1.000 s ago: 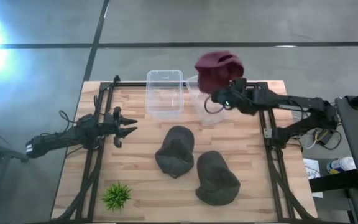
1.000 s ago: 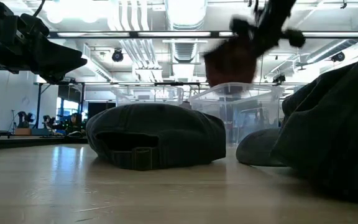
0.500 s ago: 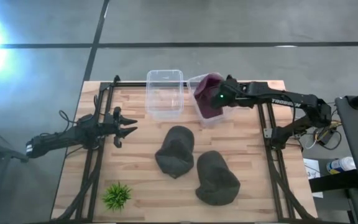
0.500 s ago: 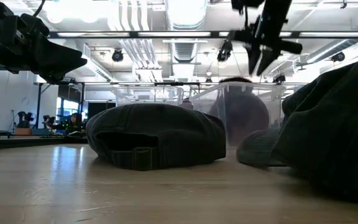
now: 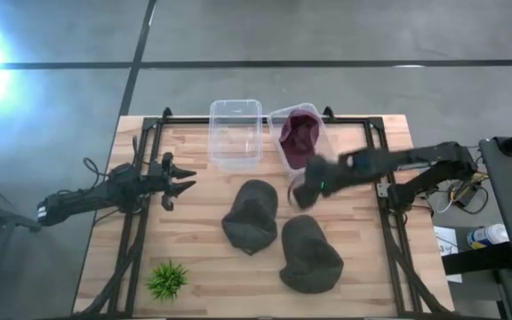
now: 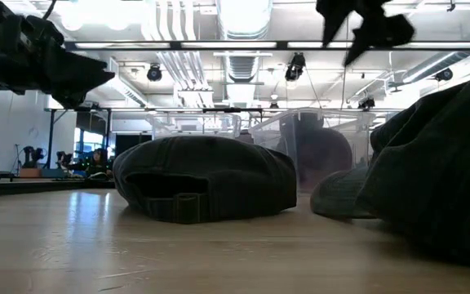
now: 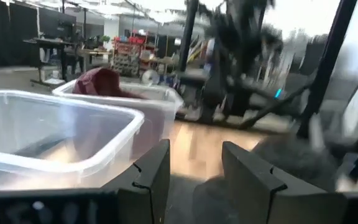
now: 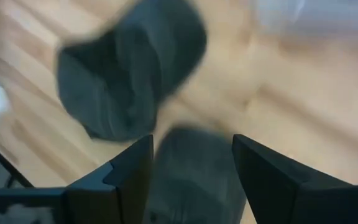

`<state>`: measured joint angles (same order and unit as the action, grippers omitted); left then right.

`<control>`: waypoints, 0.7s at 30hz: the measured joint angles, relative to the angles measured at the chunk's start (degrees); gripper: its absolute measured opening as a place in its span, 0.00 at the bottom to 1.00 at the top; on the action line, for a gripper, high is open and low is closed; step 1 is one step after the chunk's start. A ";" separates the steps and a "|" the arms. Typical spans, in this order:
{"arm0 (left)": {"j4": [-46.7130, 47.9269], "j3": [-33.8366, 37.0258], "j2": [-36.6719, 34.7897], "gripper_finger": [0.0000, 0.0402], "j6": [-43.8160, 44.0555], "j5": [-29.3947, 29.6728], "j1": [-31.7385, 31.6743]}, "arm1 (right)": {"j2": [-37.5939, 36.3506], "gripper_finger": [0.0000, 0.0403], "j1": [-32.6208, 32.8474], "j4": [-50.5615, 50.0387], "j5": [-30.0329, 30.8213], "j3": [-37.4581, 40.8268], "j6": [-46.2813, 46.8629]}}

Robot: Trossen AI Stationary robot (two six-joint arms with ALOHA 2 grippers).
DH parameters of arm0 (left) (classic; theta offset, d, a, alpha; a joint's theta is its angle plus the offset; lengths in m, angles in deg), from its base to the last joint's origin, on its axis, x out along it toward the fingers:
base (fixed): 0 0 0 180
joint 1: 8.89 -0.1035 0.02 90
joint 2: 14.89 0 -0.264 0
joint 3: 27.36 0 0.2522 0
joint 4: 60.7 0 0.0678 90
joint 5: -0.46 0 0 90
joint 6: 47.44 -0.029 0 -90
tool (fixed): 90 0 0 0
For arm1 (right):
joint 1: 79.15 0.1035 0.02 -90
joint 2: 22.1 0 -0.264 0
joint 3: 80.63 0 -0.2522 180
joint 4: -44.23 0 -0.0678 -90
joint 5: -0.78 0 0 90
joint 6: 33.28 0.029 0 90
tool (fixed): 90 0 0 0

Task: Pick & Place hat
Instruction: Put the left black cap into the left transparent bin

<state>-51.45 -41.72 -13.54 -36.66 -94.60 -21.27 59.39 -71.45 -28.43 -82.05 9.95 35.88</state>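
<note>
A maroon hat (image 5: 301,138) lies inside the right clear bin (image 5: 276,117); it also shows through the bin wall in the low view (image 6: 321,155) and in the left wrist view (image 7: 101,82). Two dark grey hats (image 5: 251,213) (image 5: 309,253) rest on the wooden table. My right gripper (image 5: 302,191) hangs open and holding nothing above the table, between the bin and the grey hats; its wrist view (image 8: 191,146) looks down on both. My left gripper (image 5: 180,185) waits open over the table's left side.
A second clear bin (image 5: 236,133) stands left of the first one with nothing in it. A small green plant (image 5: 167,278) sits at the near left corner. Black frame rails (image 5: 140,222) run along both sides of the table.
My right gripper has opened and let go of the maroon hat, which has dropped from above into the right clear bin. The gripper has then swung toward the table's near edge, to above the grey hats.
</note>
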 joint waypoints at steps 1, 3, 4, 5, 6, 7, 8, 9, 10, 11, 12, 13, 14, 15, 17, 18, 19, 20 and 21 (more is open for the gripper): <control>-1.28 0.00 0.00 0.35 5.81 -0.40 0.11 | 0.96 0.53 1.44 0.98 -0.32 1.17 2.16; -3.45 0.00 0.00 0.35 21.22 -1.24 0.11 | 3.34 0.52 3.32 5.38 -1.71 3.33 5.71; -4.29 0.00 0.00 0.35 28.15 -1.30 0.12 | 4.74 0.51 3.76 9.04 -2.56 4.37 6.78; -4.84 0.00 0.00 0.35 34.18 -1.28 0.13 | 6.27 0.51 4.04 12.87 -2.78 5.18 7.59; -4.98 0.00 -0.03 0.35 39.43 -1.25 0.13 | 8.08 0.50 4.09 16.91 -2.74 5.74 8.12; -5.07 0.00 -0.07 0.35 43.26 -1.02 0.11 | 9.94 0.50 4.09 20.99 -2.68 5.93 8.30; -5.35 0.00 -0.07 0.35 46.20 -0.13 0.15 | 11.87 0.49 4.06 24.66 -2.33 5.94 8.29; -5.80 0.00 -0.07 0.35 48.89 0.77 0.15 | 14.08 0.49 3.92 27.79 -1.61 5.85 8.40; -5.99 0.00 -0.07 0.35 51.41 0.97 0.15 | 16.21 0.48 3.59 30.13 -0.79 5.54 8.44; -6.06 0.00 -0.13 0.35 53.44 0.95 0.17 | 18.46 0.48 3.22 32.10 -0.14 5.13 8.40; -6.23 0.00 0.09 0.35 55.23 0.62 0.31 | 20.72 0.48 2.73 32.89 0.38 4.52 8.43; -6.53 0.00 0.31 0.35 56.79 -0.46 0.34 | 22.89 0.47 2.29 32.89 0.78 3.74 8.48; -6.67 0.00 0.33 0.35 58.15 -2.41 0.42 | 24.73 0.47 1.94 32.27 1.26 2.95 8.48; -6.45 0.00 0.50 0.35 59.36 -4.90 0.69 | 26.45 0.47 1.73 31.10 1.92 2.28 8.56; -4.51 0.00 1.17 0.35 61.37 -9.77 1.99 | 29.38 0.47 1.53 28.88 1.32 1.14 10.60; -3.22 0.00 1.63 0.35 61.76 -11.01 2.85 | 30.67 0.47 1.55 28.64 -0.26 0.89 11.59; -1.71 0.00 2.09 0.35 62.03 -11.70 3.84 | 31.85 0.47 1.61 28.74 -2.38 0.58 11.97; -0.22 0.00 2.59 0.35 62.56 -11.95 5.00 | 32.85 0.47 1.74 29.23 -4.31 0.05 11.87; 1.12 0.00 3.19 0.35 63.11 -11.97 6.31 | 33.61 0.47 2.12 29.90 -6.26 -0.74 11.32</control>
<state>-50.33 -41.72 -10.36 26.45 -106.57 -14.97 93.00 -69.32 1.47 -88.31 9.22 47.20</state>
